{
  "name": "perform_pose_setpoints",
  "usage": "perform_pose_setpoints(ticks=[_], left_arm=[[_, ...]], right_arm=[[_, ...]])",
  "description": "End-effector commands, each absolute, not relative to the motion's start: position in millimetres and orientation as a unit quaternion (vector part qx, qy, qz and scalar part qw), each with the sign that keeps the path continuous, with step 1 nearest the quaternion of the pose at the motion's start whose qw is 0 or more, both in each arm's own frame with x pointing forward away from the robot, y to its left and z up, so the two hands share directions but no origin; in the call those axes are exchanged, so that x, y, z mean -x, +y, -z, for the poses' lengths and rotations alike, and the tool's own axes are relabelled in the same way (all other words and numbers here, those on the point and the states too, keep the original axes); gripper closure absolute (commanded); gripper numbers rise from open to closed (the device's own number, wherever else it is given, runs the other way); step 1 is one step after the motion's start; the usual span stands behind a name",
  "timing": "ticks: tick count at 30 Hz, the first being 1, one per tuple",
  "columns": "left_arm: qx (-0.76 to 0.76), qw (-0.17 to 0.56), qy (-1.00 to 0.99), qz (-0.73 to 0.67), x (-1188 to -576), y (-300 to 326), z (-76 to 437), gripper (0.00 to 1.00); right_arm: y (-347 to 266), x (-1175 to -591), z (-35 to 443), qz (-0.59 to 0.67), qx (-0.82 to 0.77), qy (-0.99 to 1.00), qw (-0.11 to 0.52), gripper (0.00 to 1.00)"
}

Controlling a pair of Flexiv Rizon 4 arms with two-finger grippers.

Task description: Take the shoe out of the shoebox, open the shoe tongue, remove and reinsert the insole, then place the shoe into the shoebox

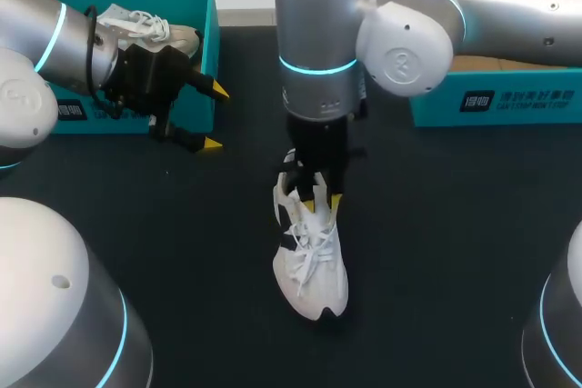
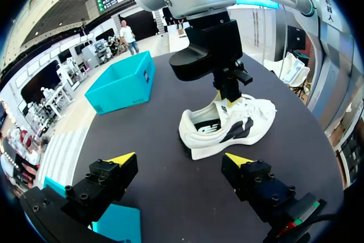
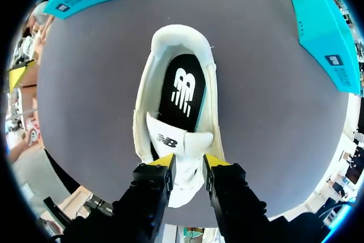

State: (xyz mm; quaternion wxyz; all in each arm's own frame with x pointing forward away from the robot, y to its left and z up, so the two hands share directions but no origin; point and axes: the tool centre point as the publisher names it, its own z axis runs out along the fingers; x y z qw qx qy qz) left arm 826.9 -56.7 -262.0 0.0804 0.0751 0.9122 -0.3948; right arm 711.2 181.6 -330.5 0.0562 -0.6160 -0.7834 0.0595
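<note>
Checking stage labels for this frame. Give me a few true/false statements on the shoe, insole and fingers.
1. The shoe lies on the table, outside the box. True.
2. The insole lies beside the shoe. False: it sits inside the shoe.
3. The right fingers close on the tongue from two sides. True.
4. The left fingers hold a shoe. False: they are open and empty, next to the box.
5. A second shoe lies in the box. True.
</note>
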Motion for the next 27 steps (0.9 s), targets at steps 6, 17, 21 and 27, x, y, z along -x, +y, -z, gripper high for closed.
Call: perform_pose_setpoints(ticks=[6, 17, 21, 27], left_arm=[[-0.075, 0.08, 0.913, 0.394, -826.9, -56.9, 262.3, 0.0], [-0.075, 0.08, 0.913, 0.394, -826.9, -56.9, 262.3, 0.0], [-0.075, 0.08, 0.913, 0.394, -826.9, -56.9, 262.3, 0.0], [-0.075, 0.08, 0.913, 0.394, -826.9, -56.9, 262.3, 0.0]], right_arm=[[174.2, -726.2, 282.9, 0.007, 0.476, -0.877, -0.063, 0.42], [180.8, -758.0, 250.5, -0.074, 0.241, -0.955, -0.154, 0.0], [180.8, -758.0, 250.5, -0.074, 0.241, -0.955, -0.154, 0.0], [180.8, -758.0, 250.5, -0.074, 0.241, -0.955, -0.154, 0.0]])
